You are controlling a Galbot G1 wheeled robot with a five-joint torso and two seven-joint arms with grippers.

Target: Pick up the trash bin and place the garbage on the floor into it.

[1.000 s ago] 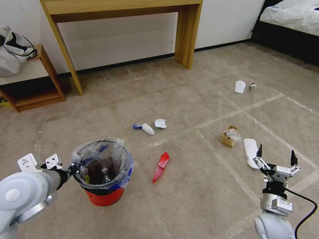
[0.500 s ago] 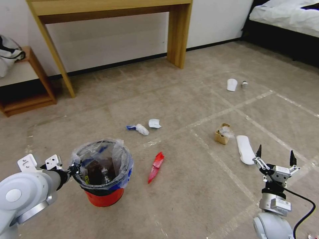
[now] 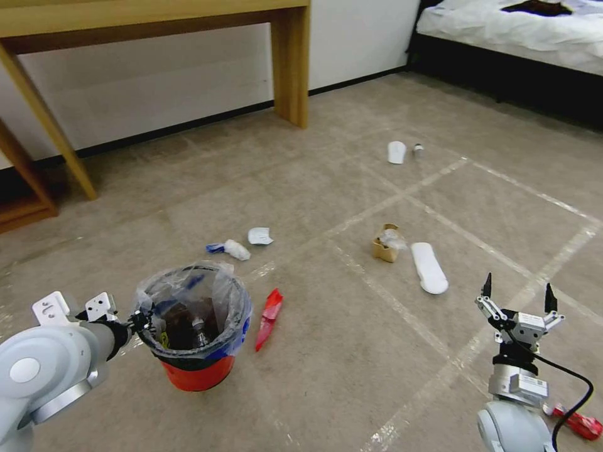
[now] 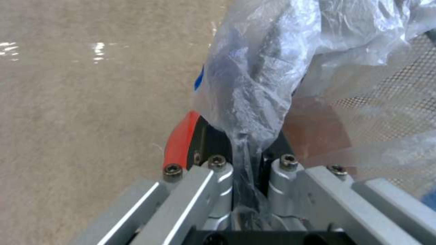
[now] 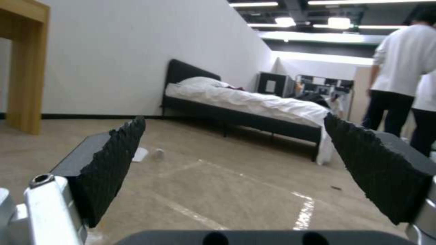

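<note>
The trash bin (image 3: pixel 195 351), a red bucket lined with a crinkled clear bag, is held by my left gripper at lower left. My left gripper (image 3: pixel 141 320) is shut on its near rim; the left wrist view shows the left gripper (image 4: pixel 247 163) pinching bag and black rim (image 4: pixel 179 141). Garbage lies around: a red wrapper (image 3: pixel 269 311) beside the bin, white crumpled papers (image 3: pixel 239 249), a brown paper bag (image 3: pixel 385 245), a white slipper (image 3: pixel 429 268) and a crushed red can (image 3: pixel 575 422). My right gripper (image 3: pixel 516 292) is held open at lower right, nothing in it; its fingers (image 5: pixel 113 163) stand wide apart.
A wooden table leg (image 3: pixel 291 63) stands by the back wall. A bed (image 3: pixel 515 31) fills the far right corner. A second white slipper (image 3: pixel 396 152) and a small bottle (image 3: pixel 418 149) lie farther off on the carpet.
The whole head view has shifted left, so the camera has turned right. The red can has come into sight at lower right. Both grippers keep their places in the picture.
</note>
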